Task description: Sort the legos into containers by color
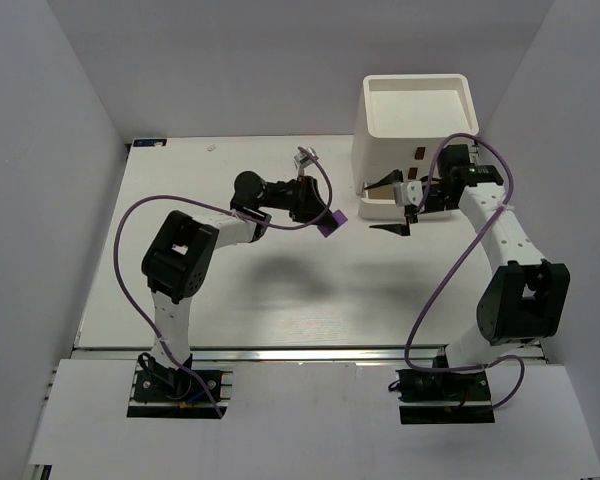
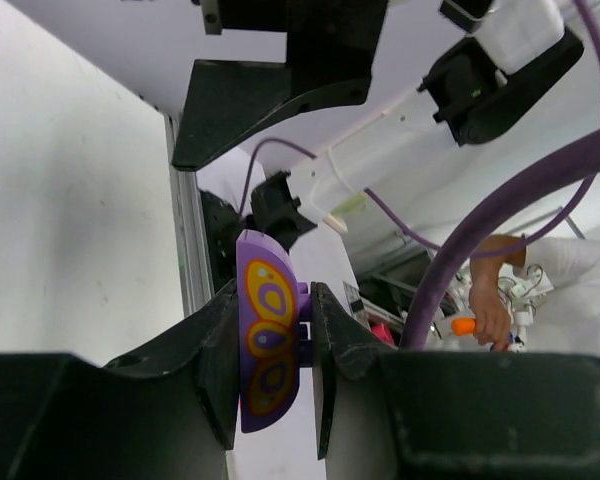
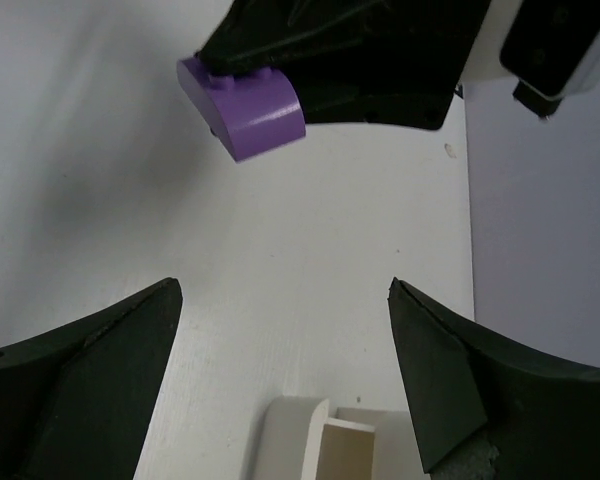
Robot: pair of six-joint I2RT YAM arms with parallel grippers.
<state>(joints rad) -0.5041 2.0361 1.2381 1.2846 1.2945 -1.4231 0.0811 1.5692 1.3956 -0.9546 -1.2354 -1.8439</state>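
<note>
One white surface (image 1: 230, 290) carries a boxy white container unit (image 1: 390, 140) at its far right, the square top tray open. The right claw (image 3: 283, 290) sits just in front of the unit's base, fingers spread wide apart and empty. Facing it from the left, the left claw (image 1: 325, 218) is clamped on a purple curved lego (image 2: 268, 350) printed with yellow-orange ovals.

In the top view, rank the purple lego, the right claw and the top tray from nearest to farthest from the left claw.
1. Purple lego: held in the left claw.
2. Right claw: open, just to the right.
3. Top tray: farther back right, atop the white unit.
</note>
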